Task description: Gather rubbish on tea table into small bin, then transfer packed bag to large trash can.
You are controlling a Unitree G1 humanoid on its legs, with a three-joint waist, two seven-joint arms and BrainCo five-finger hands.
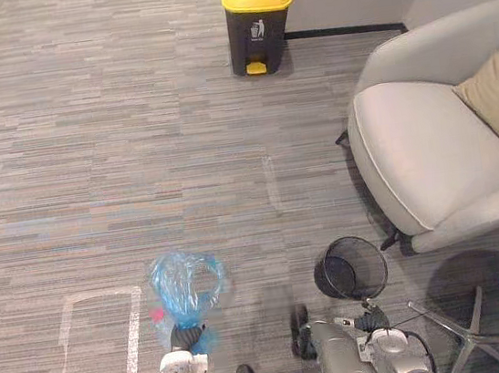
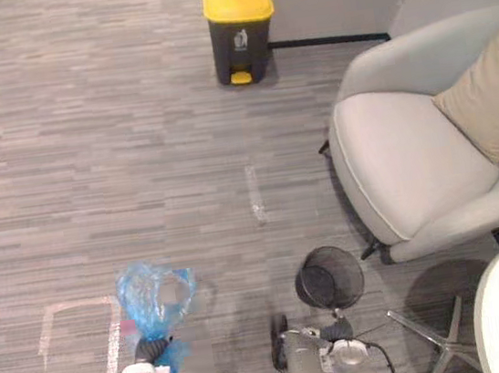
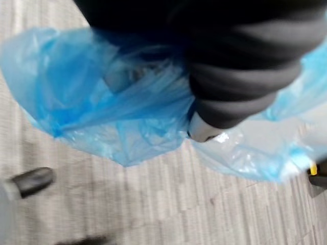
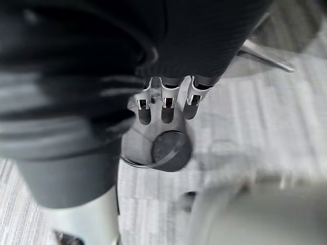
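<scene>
Transfer is the step in hand, by my reading. The blue plastic bag [image 1: 186, 289] sits at my left hand [image 1: 187, 338], lower left of the head view. That hand is clamped on the plastic. My right hand [image 4: 163, 104] hangs straight-fingered and empty over the black mesh bin [image 1: 350, 268]. The yellow-lidded trash can [image 1: 257, 20] stands top centre, well apart. Walk straight up the carpet, bag lifted, left of the armchair [image 1: 429, 154].
</scene>
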